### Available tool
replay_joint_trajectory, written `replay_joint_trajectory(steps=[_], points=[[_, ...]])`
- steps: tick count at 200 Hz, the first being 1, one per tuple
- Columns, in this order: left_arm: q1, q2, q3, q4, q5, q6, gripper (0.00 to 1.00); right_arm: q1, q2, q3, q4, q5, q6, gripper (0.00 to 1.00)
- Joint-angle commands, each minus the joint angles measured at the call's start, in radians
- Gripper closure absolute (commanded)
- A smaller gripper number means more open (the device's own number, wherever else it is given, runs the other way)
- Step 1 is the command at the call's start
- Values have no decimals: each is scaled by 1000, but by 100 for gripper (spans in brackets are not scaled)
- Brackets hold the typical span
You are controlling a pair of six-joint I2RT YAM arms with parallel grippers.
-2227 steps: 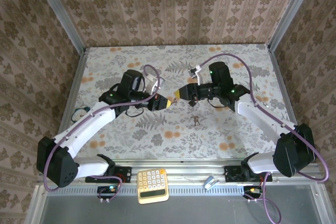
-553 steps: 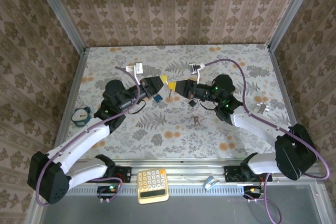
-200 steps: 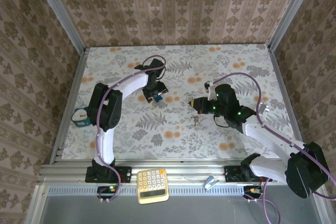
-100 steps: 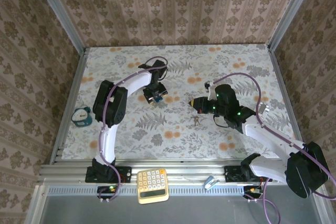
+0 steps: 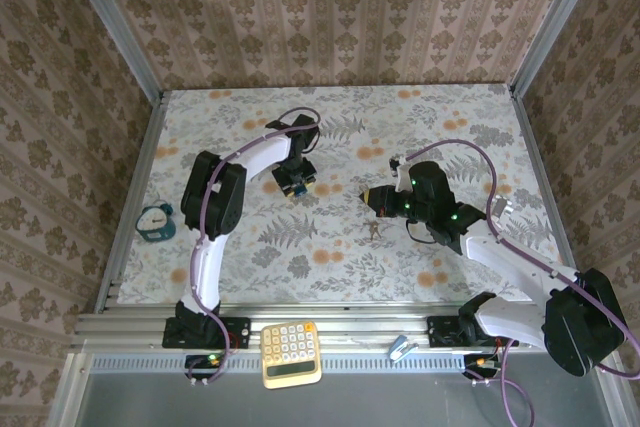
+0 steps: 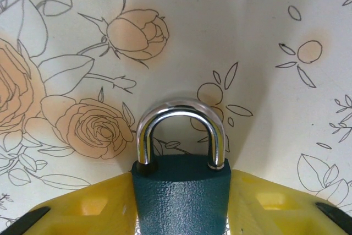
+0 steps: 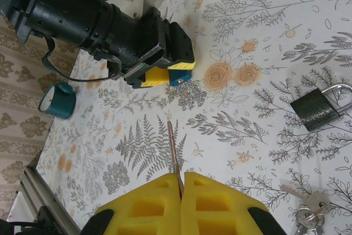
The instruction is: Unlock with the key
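**Right gripper [image 7: 180,179] clenched on the key [image 7: 172,149]; padlock [image 6: 180,185] unopened**

The key's thin blade juts forward from its tips. Well ahead, the left gripper [image 6: 181,216] grasps the blue padlock by its body, shackle [image 6: 180,119] seated in both holes. Key and lock are apart; inserting and turning remain, I judge.

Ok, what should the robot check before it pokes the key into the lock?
1. Small blue padlock with silver metal shackle between the left jaws: ok.
2. Tiny key with thin metal blade pinched in the shut right jaws: ok.
3. Its shackle closed, so unlocking is needed: ok.
4. Keyhole turned toward the key: cannot tell.
5. Key at the padlock: not ok, a gap separates them.
6. Dark padlock and key bunch lying aside on the table: ok.
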Motion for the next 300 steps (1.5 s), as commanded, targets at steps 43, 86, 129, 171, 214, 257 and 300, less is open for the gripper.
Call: replay_joint_trajectory(steps=[43, 86, 129, 171, 214, 257, 300], points=[[8, 22, -57, 60, 62, 21, 65, 1, 25, -23, 50, 10, 28, 100], [10, -22, -83, 78, 65, 26, 68, 7, 41, -37, 77, -1, 39, 100], [10, -121, -111, 71, 46, 43, 68, 41, 65, -59, 169, -13, 34, 100], [7, -255, -154, 60, 10, 58, 68, 99, 56, -120, 317, 51, 1, 100], [-2, -375, -198, 52, -21, 58, 68, 112, 78, -129, 376, 51, 8, 100], [-17, -455, -228, 42, -38, 42, 68, 145, 105, -129, 425, 76, 3, 100], [-39, -514, -262, 65, -50, 7, 67, 197, 177, -135, 532, 116, 17, 100]])
